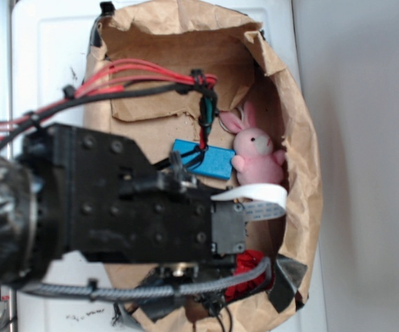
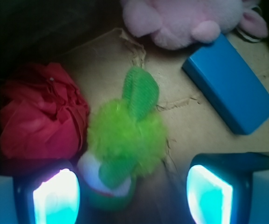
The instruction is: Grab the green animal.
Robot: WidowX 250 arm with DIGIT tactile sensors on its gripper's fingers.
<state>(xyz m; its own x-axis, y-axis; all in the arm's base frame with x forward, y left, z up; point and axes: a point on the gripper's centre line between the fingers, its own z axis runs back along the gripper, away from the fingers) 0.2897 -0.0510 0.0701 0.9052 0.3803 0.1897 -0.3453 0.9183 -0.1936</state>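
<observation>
While the fingers [image 2: 132,193] stand apart, unclamped, the fuzzy lime-green plush animal [image 2: 125,135] lies between them, toward twelve o'clock, apparently lined up for closing; a red crumpled ball [image 2: 41,114] touches it at nine o'clock.

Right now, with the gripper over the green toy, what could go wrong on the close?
1. The red ball touches the green toy on one side, so a finger coming down there may snag or pinch it too.
2. The toy sits nearer that finger than the other, so an off-center close could push it aside.
3. In the exterior view the arm hides the toy, so only the wrist view can confirm the grasp.
</observation>
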